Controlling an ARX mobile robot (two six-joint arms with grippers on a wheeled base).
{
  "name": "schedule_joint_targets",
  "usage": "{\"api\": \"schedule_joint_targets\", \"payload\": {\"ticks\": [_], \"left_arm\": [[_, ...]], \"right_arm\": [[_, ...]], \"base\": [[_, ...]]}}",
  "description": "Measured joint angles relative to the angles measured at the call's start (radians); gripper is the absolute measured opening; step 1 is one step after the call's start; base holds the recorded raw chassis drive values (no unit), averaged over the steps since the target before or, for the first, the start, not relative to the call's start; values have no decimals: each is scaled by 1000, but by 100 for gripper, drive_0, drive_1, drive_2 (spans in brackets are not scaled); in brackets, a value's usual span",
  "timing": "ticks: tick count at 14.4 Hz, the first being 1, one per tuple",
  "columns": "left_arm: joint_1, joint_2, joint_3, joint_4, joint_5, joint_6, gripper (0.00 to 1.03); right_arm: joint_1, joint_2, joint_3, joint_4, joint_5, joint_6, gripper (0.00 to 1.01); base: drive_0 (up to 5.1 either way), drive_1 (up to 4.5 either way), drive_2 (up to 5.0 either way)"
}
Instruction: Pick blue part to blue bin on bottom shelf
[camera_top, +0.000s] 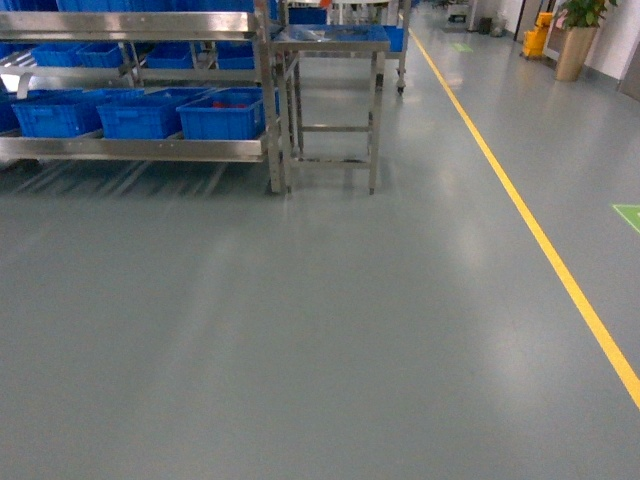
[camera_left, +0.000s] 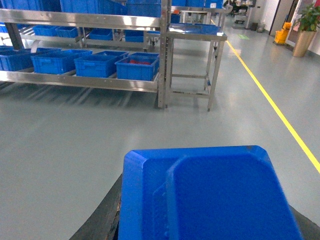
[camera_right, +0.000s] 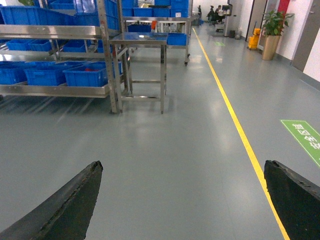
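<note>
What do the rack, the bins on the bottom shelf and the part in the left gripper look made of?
Rack: brushed stainless steel, by its grey sheen and reflections. Bins: likely moulded plastic, uniform matte blue, ribbed walls. Blue part: probably plastic too, smooth, slightly glossy; left gripper barely visible beside it.

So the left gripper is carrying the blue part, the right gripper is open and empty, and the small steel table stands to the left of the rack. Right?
Not quite. The head view shows the small steel table standing to the right of the rack, at its end. The rest holds: the blue part is in the left gripper, and the right gripper is open and empty.
</note>
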Motion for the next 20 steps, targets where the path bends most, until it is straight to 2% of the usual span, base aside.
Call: {"api": "schedule_joint_targets", "payload": {"ticks": [20], "left_arm": [[1, -1, 0, 1, -1, 0, 44]], "right_arm": [[0, 0, 0, 0, 0, 0, 98]], "base": [[2, 425, -421]]}}
